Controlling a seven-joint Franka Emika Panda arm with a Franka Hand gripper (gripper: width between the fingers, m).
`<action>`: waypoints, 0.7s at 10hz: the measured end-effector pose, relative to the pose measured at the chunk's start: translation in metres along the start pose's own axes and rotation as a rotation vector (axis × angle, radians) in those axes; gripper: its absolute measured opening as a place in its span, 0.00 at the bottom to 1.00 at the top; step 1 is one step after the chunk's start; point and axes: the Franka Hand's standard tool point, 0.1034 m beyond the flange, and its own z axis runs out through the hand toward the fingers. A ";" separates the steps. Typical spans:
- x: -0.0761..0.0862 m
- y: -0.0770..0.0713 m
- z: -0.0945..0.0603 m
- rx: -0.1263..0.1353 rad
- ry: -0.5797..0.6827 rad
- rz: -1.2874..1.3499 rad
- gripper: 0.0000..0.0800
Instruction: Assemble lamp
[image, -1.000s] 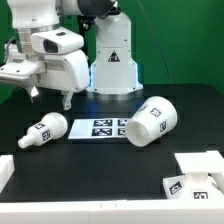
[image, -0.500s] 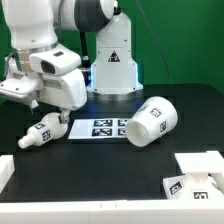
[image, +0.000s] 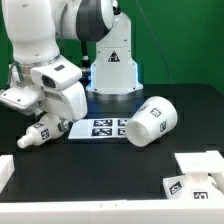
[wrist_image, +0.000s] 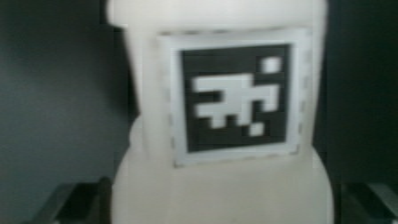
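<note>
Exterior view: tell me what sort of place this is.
Most likely a robotics lab bench: a black table with the marker board lying on it, tagged white lamp parts such as the shade, and a plain green backdrop.

Marker board (image: 100, 128) lies on the black table (image: 110, 165).

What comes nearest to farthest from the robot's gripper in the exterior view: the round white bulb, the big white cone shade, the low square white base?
1. Round white plastic bulb, directly under the gripper, on the exterior view's left.
2. Big white cone shade, on its side, mid-table.
3. Low square white base, near corner on the exterior view's right.
</note>
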 end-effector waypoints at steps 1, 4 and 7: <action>0.000 0.000 0.000 0.000 0.000 0.005 0.71; 0.000 -0.001 0.000 0.001 0.000 0.015 0.71; -0.001 -0.002 -0.002 -0.003 0.002 0.054 0.71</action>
